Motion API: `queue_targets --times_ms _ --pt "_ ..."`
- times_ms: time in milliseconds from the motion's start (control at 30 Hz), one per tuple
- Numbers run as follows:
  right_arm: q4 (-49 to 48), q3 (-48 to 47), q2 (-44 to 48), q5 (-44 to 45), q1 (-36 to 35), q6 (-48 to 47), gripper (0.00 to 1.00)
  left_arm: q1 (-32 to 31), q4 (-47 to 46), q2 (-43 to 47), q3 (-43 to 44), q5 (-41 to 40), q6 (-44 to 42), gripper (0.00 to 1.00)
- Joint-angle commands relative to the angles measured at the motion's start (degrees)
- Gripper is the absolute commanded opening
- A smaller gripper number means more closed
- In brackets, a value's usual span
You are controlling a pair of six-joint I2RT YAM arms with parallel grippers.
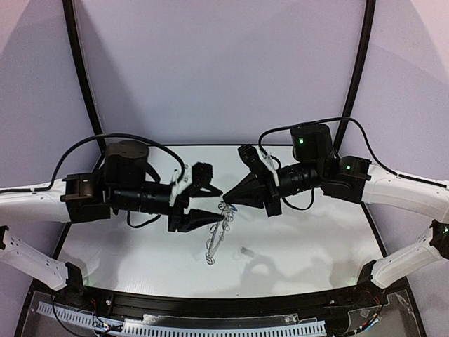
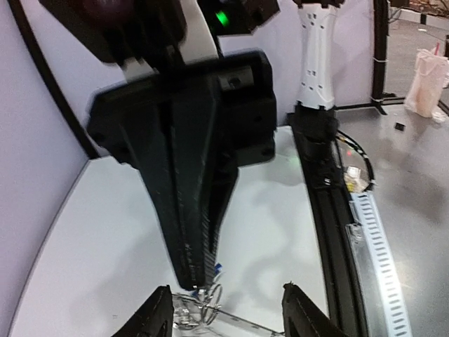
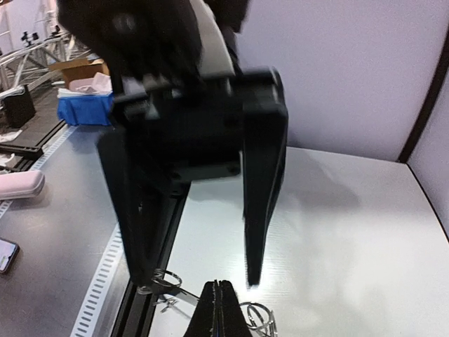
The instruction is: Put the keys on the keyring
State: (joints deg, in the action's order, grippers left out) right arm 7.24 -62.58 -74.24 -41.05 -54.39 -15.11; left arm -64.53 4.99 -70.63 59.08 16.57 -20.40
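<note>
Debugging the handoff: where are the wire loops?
Top view, centre: the wire loops trail from the right gripper's shut tip, which sits between the left gripper's open fingers, toward the near side.

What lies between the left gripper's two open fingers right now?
The tip of the shut right gripper, pinching the keyring's wire loops; the left wrist view shows both there.
</note>
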Motion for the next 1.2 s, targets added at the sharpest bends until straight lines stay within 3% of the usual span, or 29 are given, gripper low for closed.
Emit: queue_targets --times_ms 0,100,267,467,767,1167 --pt "-3.28 0.62 1.04 4.6 -0.62 2.63 0.0 -0.35 -1.93 4.3 -1.68 -10.18 1.8 0.63" --pt "-3.31 0.12 0.73 8.13 -0.61 4.66 0.0 -0.33 -0.3 6.65 -2.63 -14.32 1.72 0.76" --pt "-1.57 -2.38 -0.22 14.11 -0.61 10.03 0.0 -0.43 2.98 10.61 -3.93 -18.03 1.56 0.79" --pt "-0.01 -5.08 -2.4 19.35 -0.7 14.76 0.0 -0.66 5.09 11.75 -4.03 -21.83 1.95 0.79" --pt "4.96 -10.54 -6.6 24.68 -0.78 21.21 0.0 -1.94 6.36 4.94 -0.48 -29.31 2.32 0.76" --pt "5.14 -11.0 -7.77 29.67 -1.21 25.92 0.0 -3.15 1.52 0.41 0.94 -38.27 4.24 0.71"
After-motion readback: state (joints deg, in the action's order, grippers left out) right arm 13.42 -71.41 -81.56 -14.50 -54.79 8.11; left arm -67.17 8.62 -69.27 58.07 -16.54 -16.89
